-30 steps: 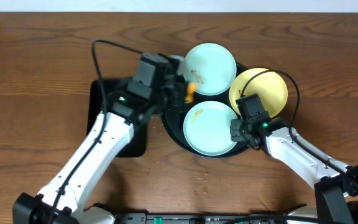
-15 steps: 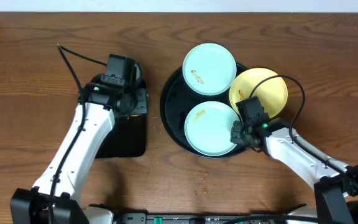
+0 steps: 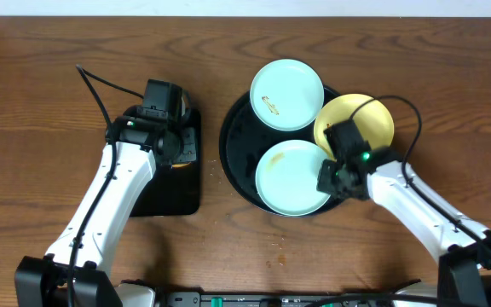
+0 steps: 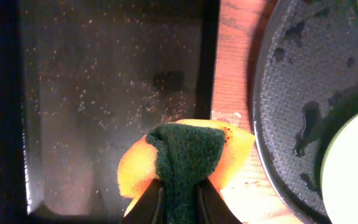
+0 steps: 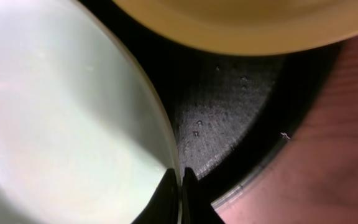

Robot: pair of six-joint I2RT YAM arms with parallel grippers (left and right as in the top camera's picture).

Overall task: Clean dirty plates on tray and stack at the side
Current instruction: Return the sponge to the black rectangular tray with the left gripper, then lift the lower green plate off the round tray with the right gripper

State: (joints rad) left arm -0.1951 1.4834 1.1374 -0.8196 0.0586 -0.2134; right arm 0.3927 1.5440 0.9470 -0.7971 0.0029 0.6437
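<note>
Your left gripper (image 4: 178, 190) has swung from the tray (image 3: 231, 147) to the small tray (image 4: 104, 74), is clamping the sponge (image 4: 188, 149), your right gripper (image 5: 180, 179) is pinching the rim of the near plate (image 3: 286, 175).

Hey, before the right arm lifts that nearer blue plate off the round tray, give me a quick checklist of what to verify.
1. Jaws of the right gripper closed on the rim of the nearer blue plate: ok.
2. Jaws of the left gripper clamped on the sponge: ok.
3. Sponge clear of the round tray: ok.
4. Nearer blue plate fully clean: not ok.
5. The far blue plate clean: not ok, brown smear showing.
</note>
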